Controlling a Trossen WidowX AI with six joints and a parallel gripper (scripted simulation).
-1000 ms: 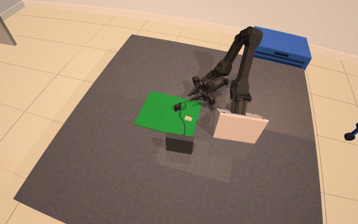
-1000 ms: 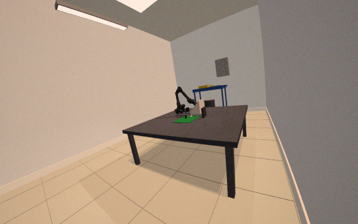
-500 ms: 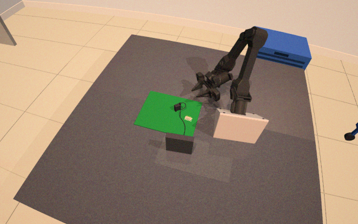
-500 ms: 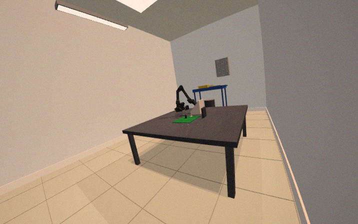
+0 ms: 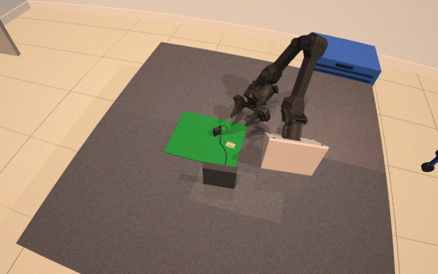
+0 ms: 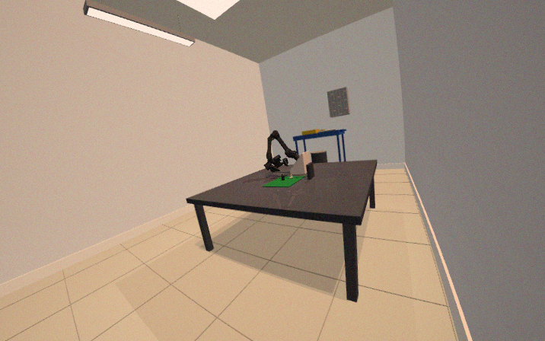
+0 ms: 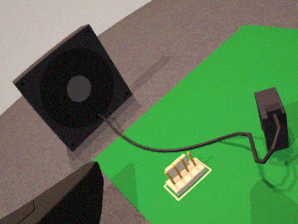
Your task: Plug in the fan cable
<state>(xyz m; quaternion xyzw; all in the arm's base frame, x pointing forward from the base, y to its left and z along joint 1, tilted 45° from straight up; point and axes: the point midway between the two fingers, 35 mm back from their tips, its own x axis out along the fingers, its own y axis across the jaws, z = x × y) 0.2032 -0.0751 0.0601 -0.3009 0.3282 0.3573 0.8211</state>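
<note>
The black plug (image 5: 216, 130) (image 6: 282, 176) (image 7: 272, 120) stands roughly upright on the green board (image 5: 190, 135) (image 6: 277, 183) (image 7: 210, 90), apart from the header. The cream four-pin header (image 5: 230, 144) (image 7: 186, 180) has its pins bare, near the board edge. The thin dark cable (image 5: 226, 153) (image 7: 170, 150) runs from the fan (image 5: 219, 177) (image 6: 310, 171) (image 7: 79, 88) past the header and loops up to the plug's top. My gripper (image 5: 238, 120) is wide open and empty, above the board's back corner and clear of the plug. The wrist view shows only one finger, at lower left; the other is out of view.
The pale block (image 5: 290, 158) (image 6: 302, 164) stands beside the board, at the arm's base. The fan stands upright just off the board's edge. The dark table (image 5: 129, 200) (image 6: 240, 196) carries everything. A blue cabinet (image 5: 348, 58) is beyond the table.
</note>
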